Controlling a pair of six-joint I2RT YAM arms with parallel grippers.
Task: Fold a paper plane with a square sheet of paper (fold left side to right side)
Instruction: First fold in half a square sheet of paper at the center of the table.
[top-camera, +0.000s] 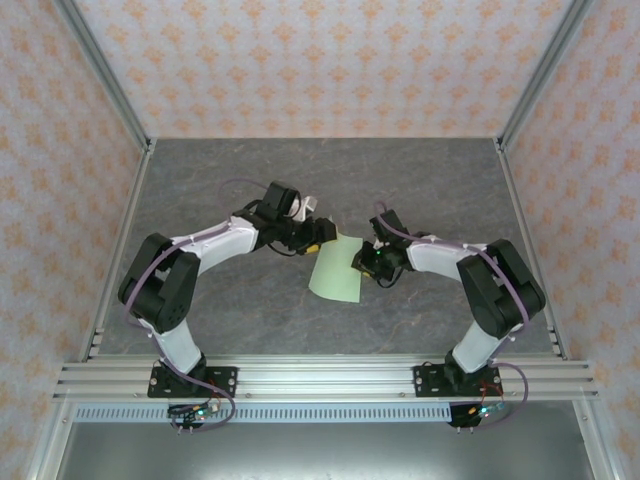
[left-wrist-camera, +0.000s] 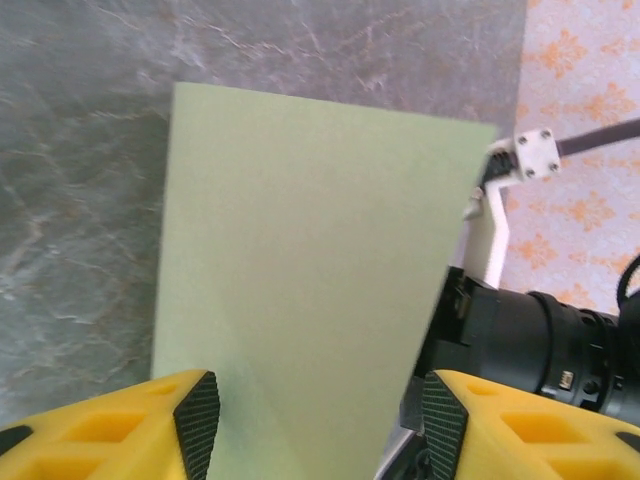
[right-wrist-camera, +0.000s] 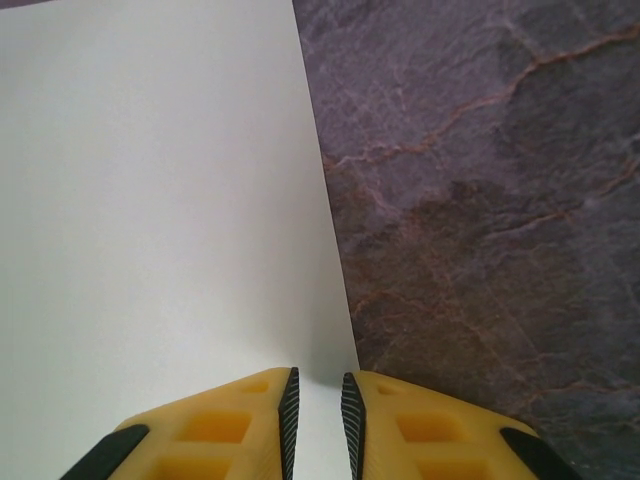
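From above, the green sheet (top-camera: 337, 268) sits mid-table (top-camera: 300, 180), with the right gripper (top-camera: 368, 262) at its 3 o'clock edge and the left gripper (top-camera: 322, 238) at its 11 o'clock corner. At the left wrist, the jaws stand apart and the sheet lies loose beneath them. At the right wrist, the jaws press on the sheet's edge at 6 o'clock. Held down by one gripper only, the sheet may swing and crease crookedly.
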